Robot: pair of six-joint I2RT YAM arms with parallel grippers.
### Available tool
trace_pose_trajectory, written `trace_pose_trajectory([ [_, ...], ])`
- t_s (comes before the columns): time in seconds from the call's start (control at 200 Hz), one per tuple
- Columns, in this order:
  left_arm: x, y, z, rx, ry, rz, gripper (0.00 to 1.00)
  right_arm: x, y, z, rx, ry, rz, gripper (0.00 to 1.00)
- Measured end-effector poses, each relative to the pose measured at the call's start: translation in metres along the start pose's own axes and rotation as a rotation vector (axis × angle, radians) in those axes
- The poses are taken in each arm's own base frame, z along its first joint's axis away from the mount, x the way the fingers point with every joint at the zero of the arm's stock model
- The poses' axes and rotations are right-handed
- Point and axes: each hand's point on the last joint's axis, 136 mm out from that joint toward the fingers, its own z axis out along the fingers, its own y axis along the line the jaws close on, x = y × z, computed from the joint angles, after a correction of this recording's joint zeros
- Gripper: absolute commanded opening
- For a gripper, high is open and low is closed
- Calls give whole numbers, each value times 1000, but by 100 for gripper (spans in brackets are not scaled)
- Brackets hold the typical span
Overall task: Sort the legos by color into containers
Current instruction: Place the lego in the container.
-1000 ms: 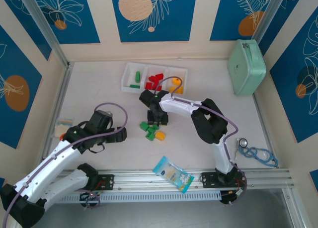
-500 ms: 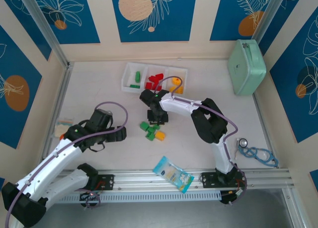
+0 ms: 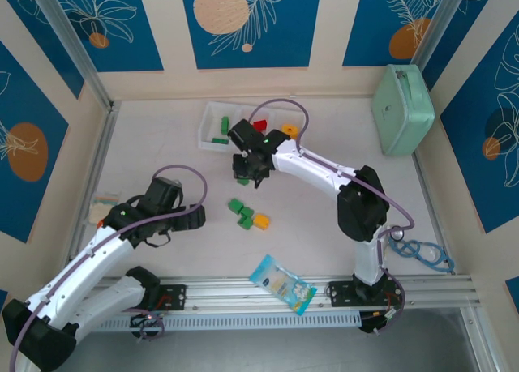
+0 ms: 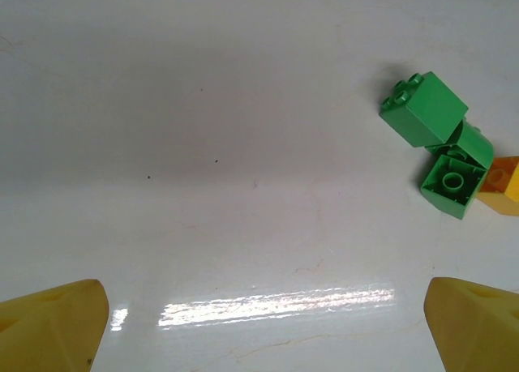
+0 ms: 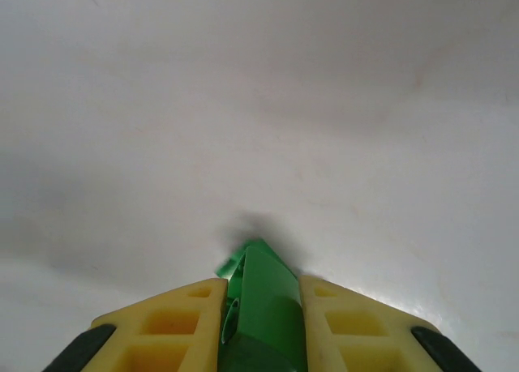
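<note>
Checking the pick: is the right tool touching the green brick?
Touching. The right wrist view shows the green brick pressed between both fingers of the right tool.

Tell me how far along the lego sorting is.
Done: green pieces, red pieces and orange pieces sit in the white tray. In hand: the right tool is shut on a green brick. Remaining: three green bricks and a yellow-orange one on the table.

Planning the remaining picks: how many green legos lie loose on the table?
3: a green cube, and next to it an overturned green brick beside the orange brick. The rounded green bit between them is the third.
</note>
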Motion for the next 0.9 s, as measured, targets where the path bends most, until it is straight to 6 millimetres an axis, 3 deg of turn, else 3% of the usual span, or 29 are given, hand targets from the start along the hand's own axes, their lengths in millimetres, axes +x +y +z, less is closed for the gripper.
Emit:
trace_pose_trajectory([
  [0.135,-4,-5,-7,35,-24,-64,99,-45,15,-10,-92,-124,13,10],
  [0.235,-4,-11,-10,87,-31,-133,99,-87,28,-6,-167,-216,26,9],
  [0.43,7,-13,-11,146,-29,-223,99,-158,46,43,-297,-318,29,9],
  [0.575,11,-11,-16,161,-32,-237,99,-189,47,86,-353,-336,7,10],
  [0.685,13,-9,-18,161,-32,-240,99,-203,47,103,-378,-350,-16,13],
  [0.9,17,-7,-16,143,-13,-231,99,-217,40,102,-411,-364,-29,51],
])
